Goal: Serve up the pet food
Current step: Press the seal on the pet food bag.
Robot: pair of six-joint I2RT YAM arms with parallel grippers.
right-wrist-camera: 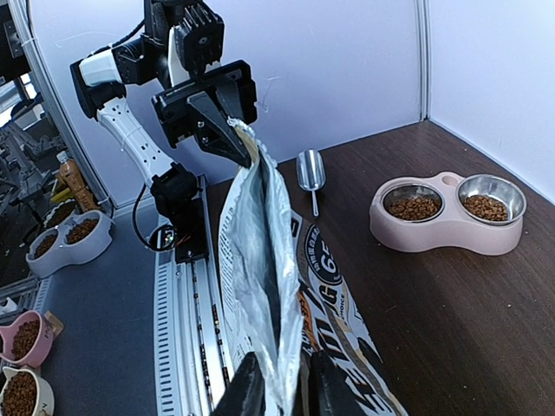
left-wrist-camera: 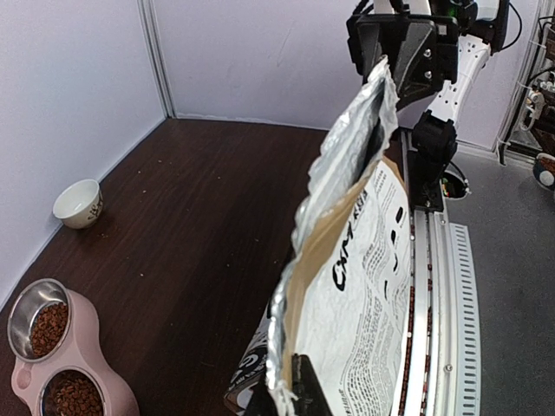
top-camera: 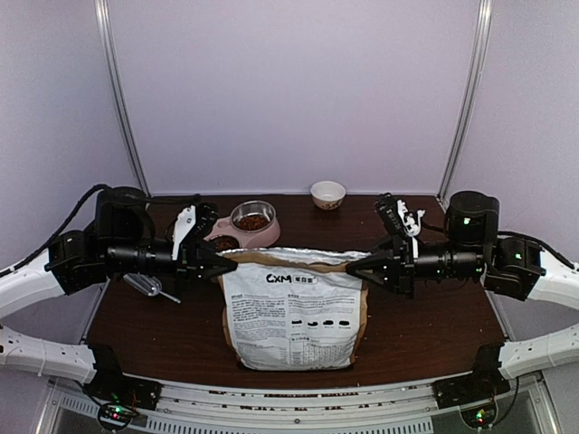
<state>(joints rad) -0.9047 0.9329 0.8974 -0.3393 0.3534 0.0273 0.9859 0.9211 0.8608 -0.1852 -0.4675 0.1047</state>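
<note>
The white-and-kraft pet food bag (top-camera: 292,312) stands upright mid-table, its silver-lined top open a slit. My left gripper (top-camera: 224,263) is shut on the bag's top left corner, and my right gripper (top-camera: 359,268) is closing on its top right corner. The left wrist view shows the bag (left-wrist-camera: 368,260) rising from my left gripper (left-wrist-camera: 293,386). The right wrist view shows the bag's lining (right-wrist-camera: 260,234) between the fingers of my right gripper (right-wrist-camera: 286,380). Brown kibble (top-camera: 252,221) lies in the pink double-bowl feeder (top-camera: 262,239) behind the bag, and shows in both its bowls (right-wrist-camera: 414,208).
A metal scoop (top-camera: 145,285) lies on the table left of the bag, also in the right wrist view (right-wrist-camera: 310,173). A small white bowl (top-camera: 327,193) sits at the back wall. A slotted metal rail (top-camera: 298,402) runs along the front edge. Walls enclose the back and sides.
</note>
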